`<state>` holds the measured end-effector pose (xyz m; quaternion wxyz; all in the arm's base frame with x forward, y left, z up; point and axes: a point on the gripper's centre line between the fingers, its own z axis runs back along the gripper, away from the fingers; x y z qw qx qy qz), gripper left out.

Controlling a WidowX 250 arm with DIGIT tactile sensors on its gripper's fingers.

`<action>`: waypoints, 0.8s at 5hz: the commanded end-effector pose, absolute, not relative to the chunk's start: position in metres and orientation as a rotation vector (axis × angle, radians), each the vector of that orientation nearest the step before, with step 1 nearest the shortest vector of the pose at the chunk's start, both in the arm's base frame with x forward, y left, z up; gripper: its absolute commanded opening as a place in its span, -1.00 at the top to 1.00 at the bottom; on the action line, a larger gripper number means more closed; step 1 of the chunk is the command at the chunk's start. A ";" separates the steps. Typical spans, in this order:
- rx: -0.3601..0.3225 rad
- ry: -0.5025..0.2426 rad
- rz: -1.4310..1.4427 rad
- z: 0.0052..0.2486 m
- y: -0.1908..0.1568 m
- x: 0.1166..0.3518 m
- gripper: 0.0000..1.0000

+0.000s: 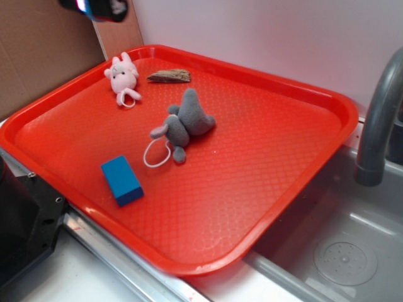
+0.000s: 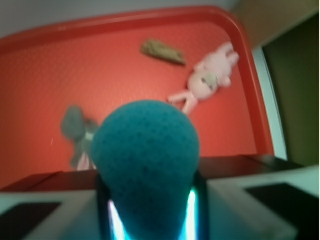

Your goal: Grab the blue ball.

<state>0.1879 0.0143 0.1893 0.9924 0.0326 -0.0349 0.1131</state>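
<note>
No readable text, labels, numbers — either view.

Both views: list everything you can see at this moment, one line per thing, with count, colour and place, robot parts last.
Tray: one, red, on the counter beside the sink.
Pink plush: one, pink, far left corner of the tray.
Grey plush: one, grey with a white cord loop, middle of the tray.
Brown piece: one, brown, flat, near the tray's far edge, right of the pink plush.
Blue block: one, blue, rectangular, near the tray's front left.
Blue ball: one, teal-blue, held up above the tray, filling the wrist view.
Sink: one, grey, right of the tray.
Faucet: one, grey, over the sink.
Gripper: one, shut on the ball; only partly visible at the top of the exterior view.
</note>
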 end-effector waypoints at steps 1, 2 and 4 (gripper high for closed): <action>0.057 -0.136 0.262 0.215 0.021 0.185 1.00; 0.044 -0.135 0.255 0.214 0.021 0.187 1.00; -0.009 -0.161 0.245 0.238 0.019 0.190 1.00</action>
